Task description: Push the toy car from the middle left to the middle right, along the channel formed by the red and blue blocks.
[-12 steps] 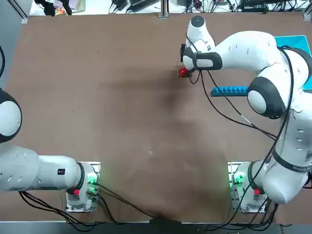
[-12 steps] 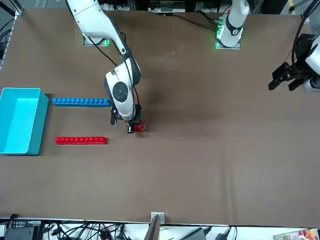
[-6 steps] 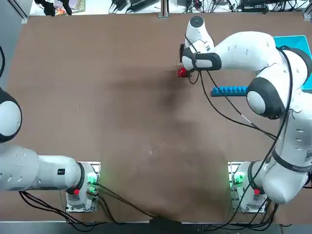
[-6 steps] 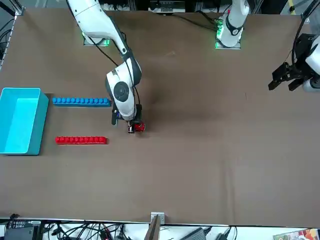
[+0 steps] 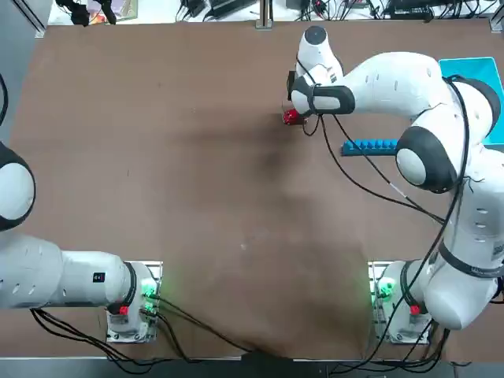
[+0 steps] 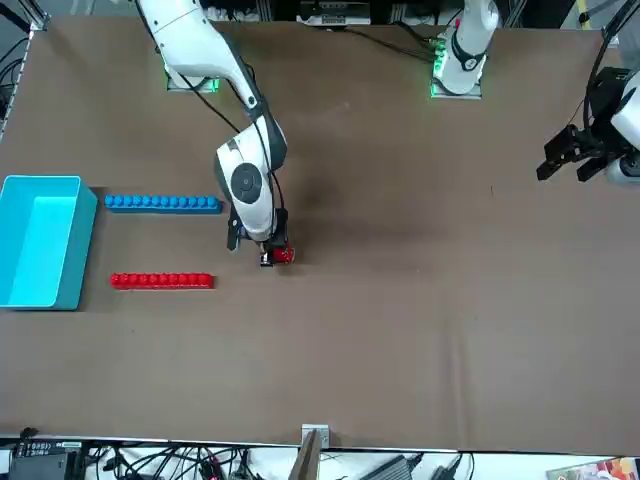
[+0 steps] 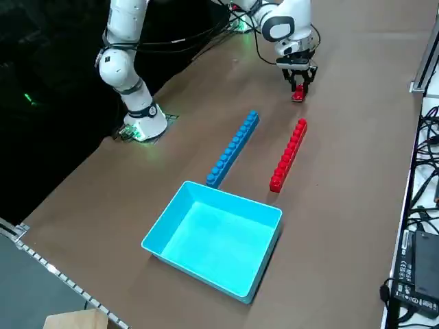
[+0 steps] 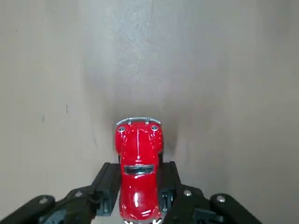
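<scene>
Out beyond the channel's 9 o'clock mouth, with 12 o'clock pointing away from the robot's bases, the red toy car is low over the bench. The right gripper is closed down to the car's width, one finger along each flank, and appears to have hold of it. Whether the wheels bear on the bench I cannot tell.

The channel runs towards 3 o'clock, with the red studded bar on its 12 o'clock side and the blue studded bar on its 6 o'clock side. The light-blue open box lies past its far end.

The step in hand looks to be drawing the car back towards 9 o'clock, to wind it up for the run in. It seems to sit nearer the red bar's line than the middle, so I would ease it slightly towards 6 o'clock first. Square its long axis to the gap, have the wheels down, then let go, so that it runs towards 3 o'clock by itself. Mind the fingers as they open: one catching the car could shove it askew. Keep the pull level.
</scene>
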Robot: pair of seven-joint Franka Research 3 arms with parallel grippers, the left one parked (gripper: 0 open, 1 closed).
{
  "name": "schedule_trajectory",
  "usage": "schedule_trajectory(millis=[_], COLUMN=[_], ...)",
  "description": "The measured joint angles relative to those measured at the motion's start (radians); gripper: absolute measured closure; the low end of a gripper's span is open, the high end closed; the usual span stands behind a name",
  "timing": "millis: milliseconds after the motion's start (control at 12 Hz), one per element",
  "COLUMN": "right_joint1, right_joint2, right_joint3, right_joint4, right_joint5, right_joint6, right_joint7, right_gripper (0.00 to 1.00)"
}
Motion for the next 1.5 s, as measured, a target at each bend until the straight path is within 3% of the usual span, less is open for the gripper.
schedule_trajectory(millis=[167, 250, 417, 500, 1083, 1500], right_joint1=[0.002, 0.003, 0.004, 0.005, 0.002, -0.001], right_joint2=[0.006, 0.015, 0.048, 0.069, 0.057, -0.019], right_joint3=[0.000, 0.000, 0.000, 0.000, -0.012, -0.016], right_joint4=[0.005, 0.008, 0.027, 0.059, 0.196, 0.214], right_joint5=[0.000, 0.000, 0.000, 0.000, -0.002, -0.003], right_joint6=[0.001, 0.005, 0.021, 0.020, -0.152, -0.279], right_joint7=[0.000, 0.000, 0.000, 0.000, -0.014, -0.227], right_gripper=[0.52, 0.43, 0.21, 0.01, 0.00, 0.00])
